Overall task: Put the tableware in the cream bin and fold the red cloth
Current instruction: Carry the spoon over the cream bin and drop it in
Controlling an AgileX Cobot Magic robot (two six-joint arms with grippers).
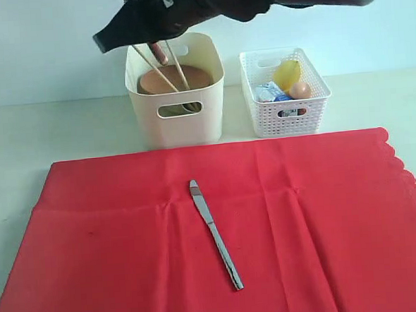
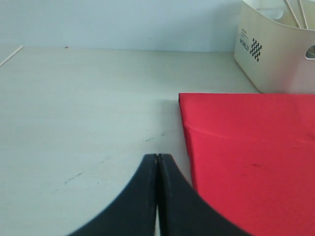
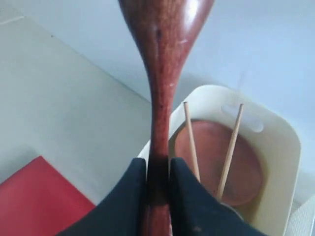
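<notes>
Right pincer (image 3: 157, 167) grips the spoon (image 3: 160, 73) over the bin (image 1: 178, 126), at 12 o'clock from the knife (image 1: 216, 233) on the cloth (image 1: 325, 226). Released here, it may hit the leaning chopsticks (image 1: 162, 70) and tip out. Left pincer (image 2: 157, 160) is closed, empty.

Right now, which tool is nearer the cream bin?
Right. The right tool, gripping the wooden spoon, hangs over the cream bin; the left tool sits apart, over the table beside the red cloth.

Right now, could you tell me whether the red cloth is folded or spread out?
Spread out: the red cloth lies flat, showing only faint creases, with the silver knife on it.
</notes>
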